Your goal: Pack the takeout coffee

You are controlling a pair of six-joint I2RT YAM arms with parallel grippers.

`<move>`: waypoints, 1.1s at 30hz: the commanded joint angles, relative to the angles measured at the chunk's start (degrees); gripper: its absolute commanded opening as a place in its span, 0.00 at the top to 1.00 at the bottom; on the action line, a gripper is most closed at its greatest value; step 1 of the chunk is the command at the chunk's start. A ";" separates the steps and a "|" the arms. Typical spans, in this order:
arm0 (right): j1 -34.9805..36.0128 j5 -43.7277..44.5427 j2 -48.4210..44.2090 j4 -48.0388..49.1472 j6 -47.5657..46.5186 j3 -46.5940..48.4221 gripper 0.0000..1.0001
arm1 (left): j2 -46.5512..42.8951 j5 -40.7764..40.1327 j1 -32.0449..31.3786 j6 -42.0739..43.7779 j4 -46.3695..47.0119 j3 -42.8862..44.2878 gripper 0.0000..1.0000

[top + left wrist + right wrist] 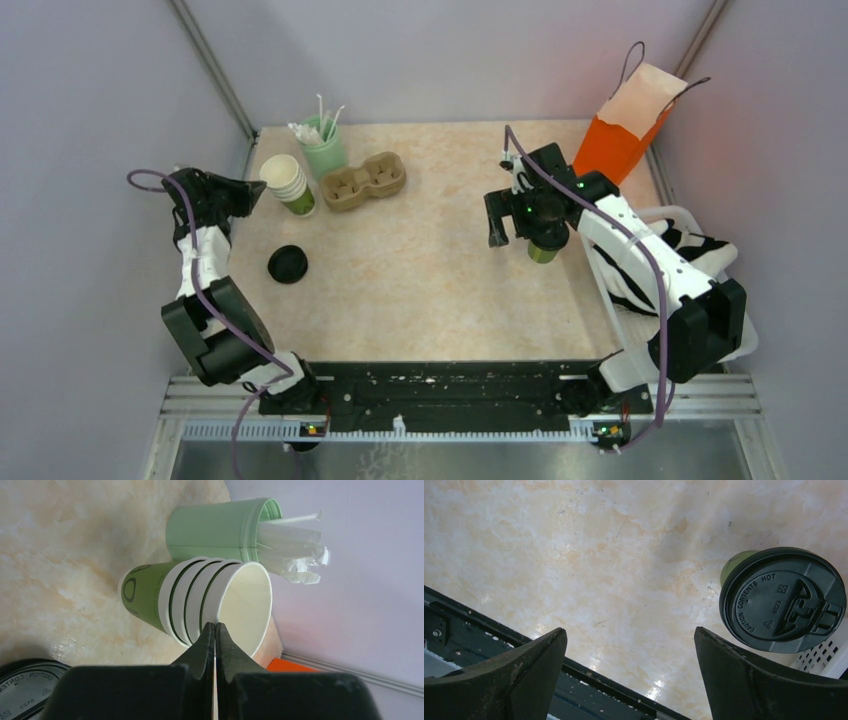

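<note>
The takeout coffee [781, 592], an olive-green cup with a black lid, stands upright on the table at the right of the right wrist view. It is beside the right finger [744, 675] and outside the jaws. From above, only the green base of the coffee [543, 252] shows under the wrist. My right gripper [629, 630] is open wide with only bare table between its fingers. That right gripper [515, 235] hovers right of the table's middle. My left gripper [215, 626] is shut on nothing, its tips at the rim of the lidless cup stack [200, 600].
A pale-green cup of white sticks [325, 150] and a cardboard cup carrier [363, 180] stand at the back left by the cup stack [288, 183]. A loose black lid [287, 264] lies front left. An orange paper bag [630, 125] stands back right, and a white basket [690, 212] holds striped cloth.
</note>
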 commanded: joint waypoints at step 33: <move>2.05 -0.11 -0.21 1.61 -0.86 1.99 0.02 | -3.53 -4.98 -0.16 5.62 -6.74 1.68 1.00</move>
